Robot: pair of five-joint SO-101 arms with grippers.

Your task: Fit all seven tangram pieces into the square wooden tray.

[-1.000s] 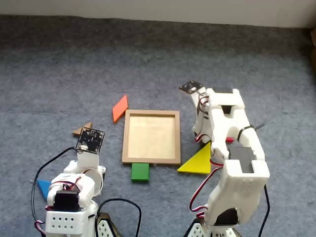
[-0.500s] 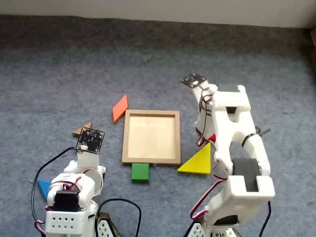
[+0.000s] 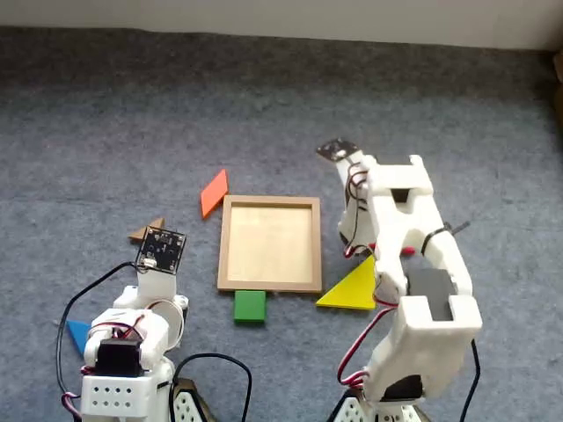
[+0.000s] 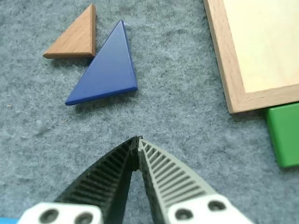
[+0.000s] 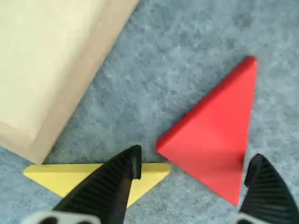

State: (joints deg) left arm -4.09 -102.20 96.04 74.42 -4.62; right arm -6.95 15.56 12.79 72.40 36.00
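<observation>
Your square wooden tray [image 3: 225, 246] sits in the middle of the grey worktop [image 3: 106, 114], its pale floor bare. The pieces you can see lie outside it. The green square [image 3: 250, 304] lies just beside the tray's near rim, toward its left corner. The orange parallelogram [image 3: 214, 192] lies off the tray's far left corner, and the yellow triangle [image 3: 354, 286] off its near right corner. The red triangle [image 5: 215, 144] lies right of the tray, one corner close to the yellow tip. Left of the tray are the brown triangle [image 3: 148, 232] and the dark blue triangle [image 4: 106, 71], close together. The light blue piece [image 3: 77, 334] lies well to the tray's left, by the left arm's base. Your right gripper [image 5: 195, 164] hangs over the red triangle, jaws spread wide and holding nothing. Your left gripper [image 4: 137, 144] hangs left of the tray near the dark blue triangle, its fingertips pressed together with nothing between them.
</observation>
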